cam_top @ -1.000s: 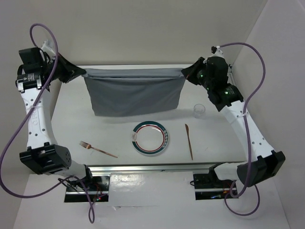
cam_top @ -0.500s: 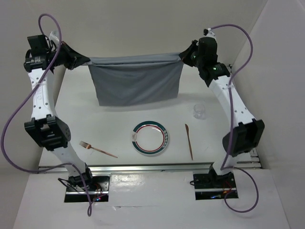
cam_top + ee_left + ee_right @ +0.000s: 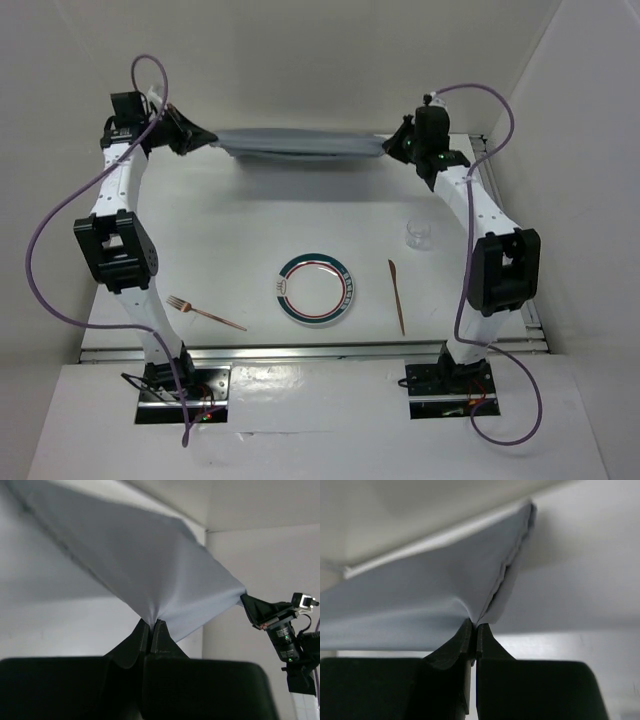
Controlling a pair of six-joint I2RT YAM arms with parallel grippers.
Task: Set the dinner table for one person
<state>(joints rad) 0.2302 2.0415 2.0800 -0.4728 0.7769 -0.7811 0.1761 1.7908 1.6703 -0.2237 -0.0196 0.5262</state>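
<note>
A grey cloth (image 3: 298, 141) is stretched between both grippers high above the far edge of the white dinner table (image 3: 230, 240), seen almost edge-on. My left gripper (image 3: 208, 139) is shut on its left corner; the left wrist view shows the cloth (image 3: 135, 560) pinched in the gripper (image 3: 151, 623). My right gripper (image 3: 390, 146) is shut on the right corner; the right wrist view shows the cloth (image 3: 430, 595) pinched in the gripper (image 3: 474, 626). A white plate with a green rim (image 3: 315, 289), a copper fork (image 3: 205, 312), a copper knife (image 3: 397, 294) and a clear glass (image 3: 418, 233) lie on the table.
White walls close in the back and both sides. The right arm's gripper (image 3: 265, 612) shows across in the left wrist view. A metal rail (image 3: 300, 350) runs along the table's near edge.
Both arms have moved down and towards the far edge, carrying the cloth. It hung down as a flat sheet before; now it hangs slanting down towards the back.
</note>
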